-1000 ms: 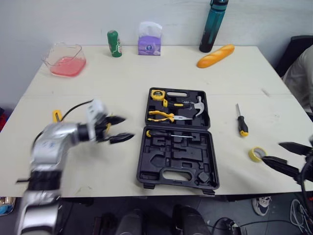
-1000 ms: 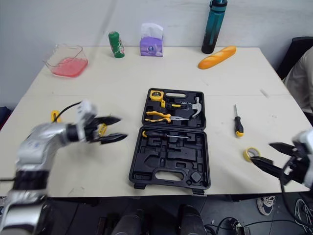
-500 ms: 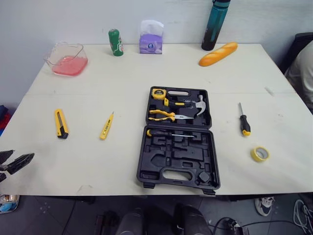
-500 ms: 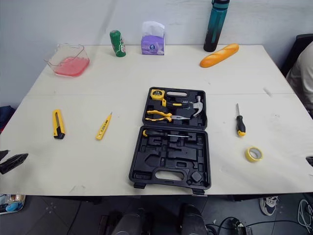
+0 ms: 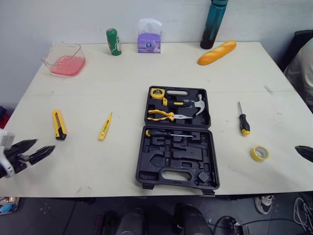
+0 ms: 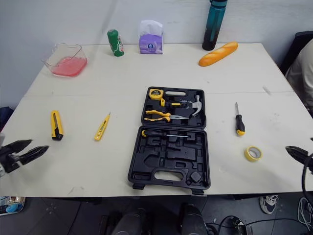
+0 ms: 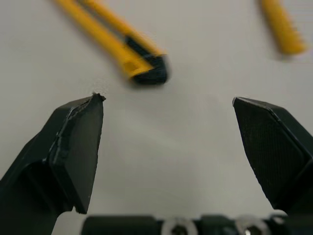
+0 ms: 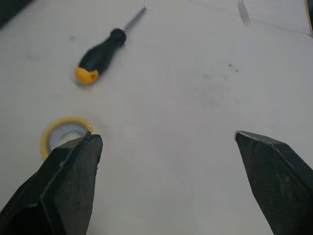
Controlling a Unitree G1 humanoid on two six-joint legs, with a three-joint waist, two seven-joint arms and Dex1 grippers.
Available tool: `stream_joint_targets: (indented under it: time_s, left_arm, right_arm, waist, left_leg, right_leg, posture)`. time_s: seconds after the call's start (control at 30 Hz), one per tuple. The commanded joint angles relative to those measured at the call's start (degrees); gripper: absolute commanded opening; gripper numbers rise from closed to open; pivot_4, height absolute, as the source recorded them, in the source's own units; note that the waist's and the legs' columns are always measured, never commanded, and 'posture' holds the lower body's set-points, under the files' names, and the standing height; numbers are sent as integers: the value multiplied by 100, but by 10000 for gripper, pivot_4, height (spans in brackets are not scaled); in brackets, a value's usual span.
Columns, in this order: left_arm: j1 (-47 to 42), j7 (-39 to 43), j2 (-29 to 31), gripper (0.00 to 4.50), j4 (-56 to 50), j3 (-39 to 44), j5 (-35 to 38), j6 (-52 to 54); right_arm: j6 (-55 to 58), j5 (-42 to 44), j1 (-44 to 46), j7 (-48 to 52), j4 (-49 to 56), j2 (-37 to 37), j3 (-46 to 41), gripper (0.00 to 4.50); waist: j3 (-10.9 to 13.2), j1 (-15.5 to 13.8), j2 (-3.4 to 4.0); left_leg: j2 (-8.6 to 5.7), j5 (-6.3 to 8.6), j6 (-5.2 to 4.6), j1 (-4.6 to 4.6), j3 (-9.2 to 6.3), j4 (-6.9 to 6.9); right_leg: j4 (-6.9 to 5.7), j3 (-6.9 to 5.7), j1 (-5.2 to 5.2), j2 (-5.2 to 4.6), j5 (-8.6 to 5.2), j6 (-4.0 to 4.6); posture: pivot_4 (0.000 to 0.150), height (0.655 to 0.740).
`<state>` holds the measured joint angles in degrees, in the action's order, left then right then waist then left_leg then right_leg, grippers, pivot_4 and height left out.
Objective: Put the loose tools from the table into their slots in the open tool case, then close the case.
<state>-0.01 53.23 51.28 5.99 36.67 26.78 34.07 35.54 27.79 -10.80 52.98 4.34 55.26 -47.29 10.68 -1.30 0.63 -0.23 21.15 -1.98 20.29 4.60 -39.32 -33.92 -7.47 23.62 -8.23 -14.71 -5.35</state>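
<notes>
4 loose tools: knife (image 5: 58, 124), tester (image 5: 105, 127), screwdriver (image 5: 242, 121), tape (image 5: 259, 153); 1 case (image 5: 177, 157) open; L claw (image 5: 44, 144), R claw (image 8: 166, 135) both spread

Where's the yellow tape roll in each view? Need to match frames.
Left eye view: tape roll at front right, nearer than the screwdriver.
Right eye view: tape roll, same place.
Right wrist view: tape roll beside a finger of the right hand.
Shared landmark: the screwdriver.
</notes>
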Motion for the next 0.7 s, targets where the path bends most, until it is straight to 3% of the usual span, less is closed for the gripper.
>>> stream_joint_targets:
  time_s: [0.03,0.17,0.3,0.4,0.7]
  left_arm:
    - [-508,224,102,44482,-997,-406,572,273]
    - [-1629,310,-81,44482,-1804,-1304,1177,710]
    - [-3132,155,-693,44482,-1794,-2471,943,549]
    - [-4061,579,-1074,44482,-1774,-3222,1111,638]
    - [-4938,1182,-1786,44482,-1250,-4065,973,380]
  right_arm:
    - [699,460,357,-717,1118,-247,122,45000]
    - [1280,672,1289,-1844,1650,-779,649,45000]
    - [1593,505,2138,-2701,1623,-1274,1299,45000]
    - [1540,21,2613,-3360,1093,-1671,1969,45000]
    - [1377,-605,3311,-4052,49,-2074,2636,45000]
  waist:
    - [0,-1,-1]
    - [0,-5,-2]
    - [0,-20,-1]
    - [3,3,-10]
    - [7,78,-9]
  left_leg:
    - [0,-2,2,-2,0,0]
    - [0,-6,7,-3,0,0]
    - [-18,-33,-10,4,2,-3]
    - [-9,-53,-31,4,19,1]
    - [1,-61,-39,2,62,8]
  right_leg:
    - [-2,1,-1,0,0,0]
    - [-6,3,-1,4,0,0]
    - [-23,2,-2,11,11,-12]
    - [-21,2,-1,72,10,-12]
    - [-17,3,15,91,15,-22]
  posture:
    - [1500,7348]
    - [1500,7348]
    - [1500,7348]
    - [1500,7348]
    - [1500,7348]
